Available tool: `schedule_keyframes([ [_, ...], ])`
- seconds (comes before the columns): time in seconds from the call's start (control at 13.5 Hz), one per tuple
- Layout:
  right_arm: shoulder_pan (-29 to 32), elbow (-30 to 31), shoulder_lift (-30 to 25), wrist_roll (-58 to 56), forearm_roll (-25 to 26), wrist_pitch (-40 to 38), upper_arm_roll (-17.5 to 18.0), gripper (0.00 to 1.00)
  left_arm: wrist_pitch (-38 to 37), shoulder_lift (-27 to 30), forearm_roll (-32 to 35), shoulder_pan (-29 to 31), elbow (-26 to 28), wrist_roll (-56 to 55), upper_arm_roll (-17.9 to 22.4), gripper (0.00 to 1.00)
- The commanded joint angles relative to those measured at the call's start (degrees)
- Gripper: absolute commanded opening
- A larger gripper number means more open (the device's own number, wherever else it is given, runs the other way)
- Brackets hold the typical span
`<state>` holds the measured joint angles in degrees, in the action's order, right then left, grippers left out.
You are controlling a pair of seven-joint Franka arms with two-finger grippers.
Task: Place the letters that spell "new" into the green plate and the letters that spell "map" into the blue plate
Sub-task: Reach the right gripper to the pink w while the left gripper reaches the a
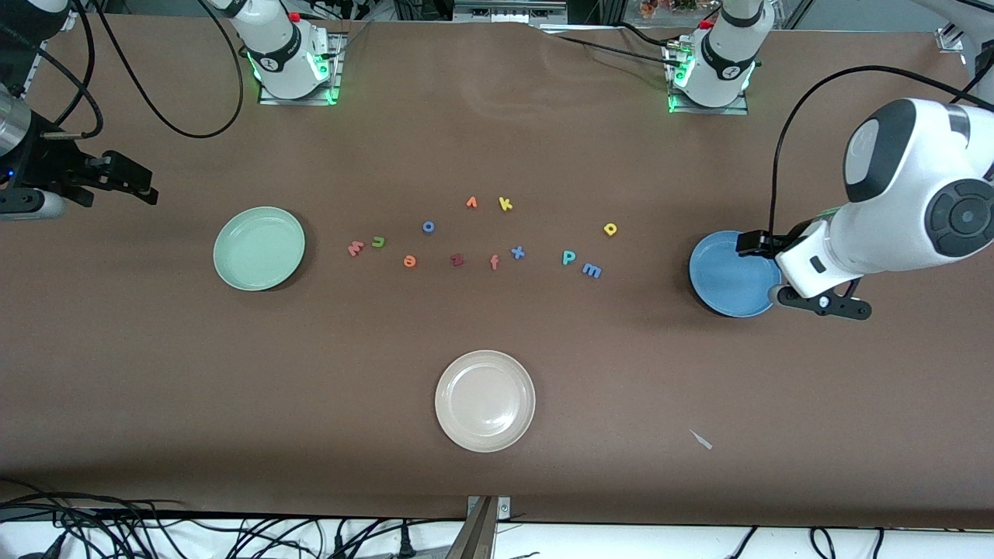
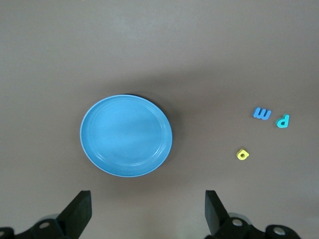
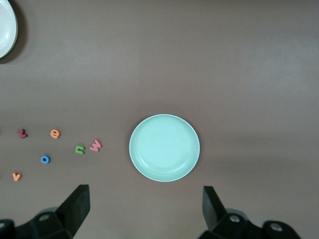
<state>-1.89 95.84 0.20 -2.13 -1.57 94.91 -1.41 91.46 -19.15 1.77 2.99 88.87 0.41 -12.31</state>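
The green plate lies toward the right arm's end of the table. Beside it are the pink w, green n and orange e. The blue plate lies toward the left arm's end. The blue m, teal p and yellow a lie near it. My left gripper hangs open and empty over the blue plate's edge. My right gripper hangs open and empty over bare table beside the green plate.
A beige plate sits nearer the front camera, mid-table. Other letters lie in the middle row: dark red z, orange f, blue x, blue o, orange v, yellow k.
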Motion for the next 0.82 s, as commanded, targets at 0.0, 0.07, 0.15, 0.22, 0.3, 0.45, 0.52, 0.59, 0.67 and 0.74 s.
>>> schedule_keyframes([
  [0.0,-0.31,-0.57,-0.38,1.34,1.22,-1.13,0.89,1.0,-0.41,-1.23,-1.42,-3.24,1.56,-5.48,0.0,1.0],
  [0.07,-0.31,-0.4,-0.38,3.52,1.31,-1.04,1.06,1.0,-0.41,-2.28,-2.73,-4.21,1.92,-7.24,-0.08,1.0],
  [0.15,-0.31,-0.22,-0.03,7.02,1.31,-0.86,1.58,1.0,-0.15,-3.42,-4.22,-4.91,2.36,-9.79,-0.17,1.0],
  [0.22,-0.31,0.56,0.23,10.88,1.31,-1.12,1.94,1.0,0.29,-4.22,-5.19,-5.53,2.53,-12.33,-0.26,1.0],
  [0.3,-0.39,1.88,0.15,13.53,1.31,-1.04,2.29,1.0,0.29,-4.92,-5.46,-6.49,3.06,-13.75,-0.35,1.0],
  [0.45,-0.39,4.07,0.41,16.8,1.31,0.71,3.26,1.0,2.83,-5.46,-5.55,-8.69,5.77,-16.65,-0.35,1.0],
  [0.52,-1.0,6.44,1.02,19.16,1.31,4.11,3.52,1.0,6.15,-5.28,-5.99,-9.31,8.31,-18.41,-0.78,1.0],
  [0.59,-1.79,9.59,1.37,22.67,1.22,7.98,3.7,1.0,9.66,-5.02,-6.51,-9.49,11.21,-20.34,-1.92,1.0],
  [0.67,-3.11,13.28,1.29,26.01,1.22,11.49,3.79,1.0,12.92,-4.84,-6.69,-9.49,13.93,-22.19,-3.15,1.0],
  [0.74,-4.95,16.62,1.38,28.91,1.31,14.92,3.79,1.0,15.21,-4.84,-6.7,-9.49,16.22,-23.51,-4.29,1.0],
])
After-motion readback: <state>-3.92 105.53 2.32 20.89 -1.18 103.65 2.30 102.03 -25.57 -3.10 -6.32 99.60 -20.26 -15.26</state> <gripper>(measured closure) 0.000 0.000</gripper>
